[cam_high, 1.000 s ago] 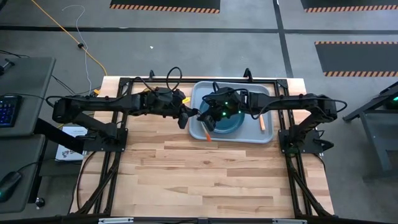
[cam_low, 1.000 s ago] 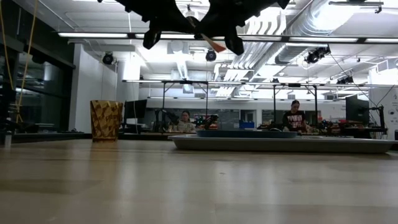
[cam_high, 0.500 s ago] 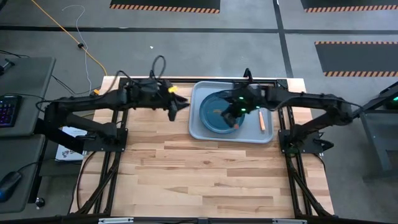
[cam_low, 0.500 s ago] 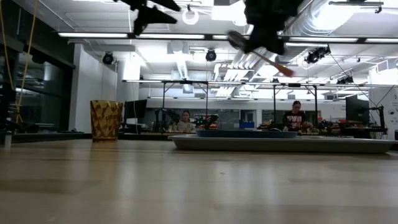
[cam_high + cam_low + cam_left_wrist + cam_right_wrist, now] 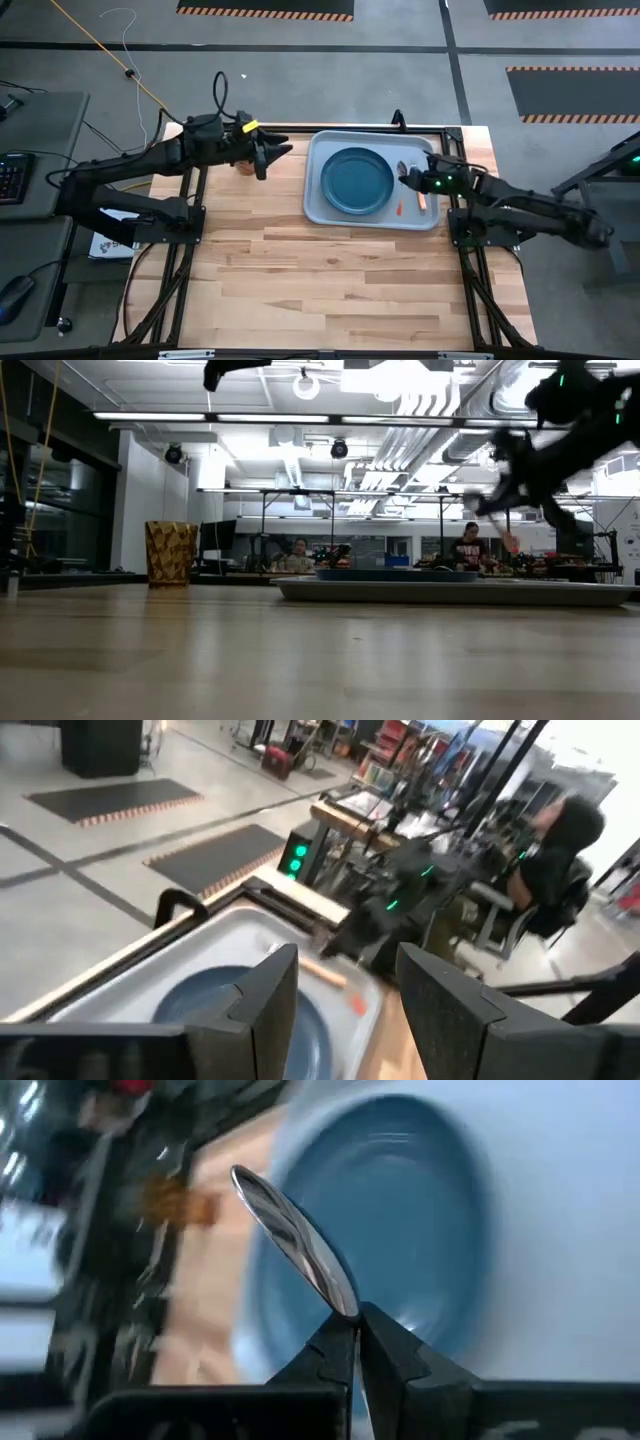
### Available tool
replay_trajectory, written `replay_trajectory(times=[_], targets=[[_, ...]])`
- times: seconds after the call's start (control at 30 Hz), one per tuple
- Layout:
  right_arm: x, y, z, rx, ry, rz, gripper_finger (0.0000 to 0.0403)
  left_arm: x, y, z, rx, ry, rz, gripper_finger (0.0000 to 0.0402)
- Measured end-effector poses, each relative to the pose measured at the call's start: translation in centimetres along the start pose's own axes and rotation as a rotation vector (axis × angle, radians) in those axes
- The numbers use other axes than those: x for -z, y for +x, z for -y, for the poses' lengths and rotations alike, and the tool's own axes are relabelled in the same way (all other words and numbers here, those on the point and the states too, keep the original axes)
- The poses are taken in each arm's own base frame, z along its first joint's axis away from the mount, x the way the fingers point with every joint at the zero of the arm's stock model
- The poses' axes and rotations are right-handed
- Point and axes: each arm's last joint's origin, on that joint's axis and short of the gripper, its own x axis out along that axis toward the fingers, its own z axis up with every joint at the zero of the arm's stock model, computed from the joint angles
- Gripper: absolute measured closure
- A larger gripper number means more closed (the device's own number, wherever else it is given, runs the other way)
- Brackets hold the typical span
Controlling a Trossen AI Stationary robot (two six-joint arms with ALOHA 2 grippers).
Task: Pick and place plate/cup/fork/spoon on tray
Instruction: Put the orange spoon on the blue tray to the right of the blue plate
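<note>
The teal plate [image 5: 357, 180] lies in the grey-blue tray [image 5: 318, 205] at the table's far right. The orange-handled fork [image 5: 421, 197] lies on the tray floor right of the plate. My right gripper [image 5: 408, 177] hangs over that part of the tray, shut on the spoon [image 5: 295, 1240]. The amber cup [image 5: 243, 166] stands on the wood left of the tray, also in the low view [image 5: 171, 553]. My left gripper [image 5: 268, 155] hovers just right of the cup, above it. It is open and holds nothing [image 5: 345, 1010]. My right gripper pinches the spoon between its two fingers just behind the silver bowl [image 5: 343, 1302], and the bowl sticks out past the fingertips. The fingers come from the table's right side, slanting down. The spoon is lifted clear of the tray, its orange handle end [image 5: 399, 209] toward the near side.
Black frame rails [image 5: 190, 190] run along the table's left, right and far sides. The near half of the wooden top [image 5: 320, 290] is bare. People sit at benches [image 5: 470, 550] in the room beyond the table.
The two grippers met over the tray's left edge with the spoon between them. My left gripper has let go and drawn back up toward the table's far left, over the cup. My right gripper has carried the spoon across the plate toward the right edge and lower.
</note>
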Motion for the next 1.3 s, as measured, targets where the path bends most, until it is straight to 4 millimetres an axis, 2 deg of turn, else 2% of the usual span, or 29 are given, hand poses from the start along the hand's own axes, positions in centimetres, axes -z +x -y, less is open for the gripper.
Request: replay_trajectory(times=[0.07,0.13,0.43,0.93,1.2,1.3], targets=[[0.1,0.9,2.3,0.068,0.08,0.014,0.0402,0.0,0.2,0.1,0.009,-0.021,0.009,0.024],[-0.3,1.4,3.7,0.098,0.126,0.035,0.0402,-0.2,0.3,0.2,0.022,-0.036,0.034,0.024],[-2.5,2.5,6.0,0.092,0.21,0.032,0.0403,-0.2,0.3,0.4,0.032,-0.043,0.035,0.024],[-3.0,5.8,8.1,0.174,0.289,-0.053,0.0403,-0.2,0.3,0.5,0.033,-0.047,0.037,0.0241],[-4.7,6.9,7.0,0.236,0.267,-0.046,0.0402,-0.2,0.3,0.5,0.034,-0.061,0.037,0.024],[-5.5,6.9,6.6,0.312,0.249,-0.044,0.0391,-0.2,0.3,0.5,0.033,-0.06,0.036,0.024]])
